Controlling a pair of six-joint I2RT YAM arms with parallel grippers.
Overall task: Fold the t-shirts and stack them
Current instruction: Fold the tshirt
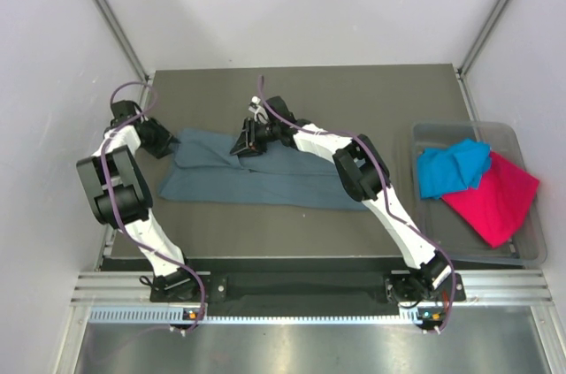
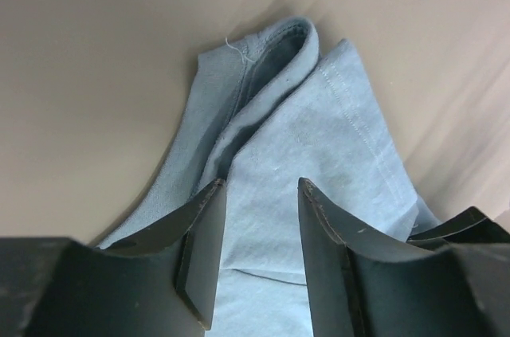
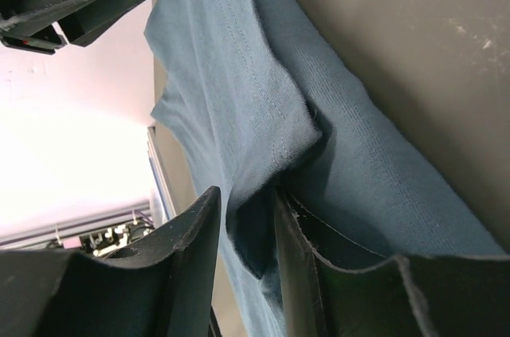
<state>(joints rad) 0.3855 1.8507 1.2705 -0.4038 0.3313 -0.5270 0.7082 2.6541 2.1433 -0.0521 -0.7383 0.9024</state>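
1 slate tee (image 3: 263, 114) pinch — wrist-only

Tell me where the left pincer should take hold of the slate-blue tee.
Probably the left end of the tee, at the folded hem ahead of the open left pincer; come in low from the left, since the fold stands raised off the table there.

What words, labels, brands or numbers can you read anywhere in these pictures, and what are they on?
None: no view shows any readable text.
The slate-blue t-shirt, the turquoise t-shirt and the pink t-shirt are plain, with no print.
The clear tub, the left arm and the right arm show no legible label.
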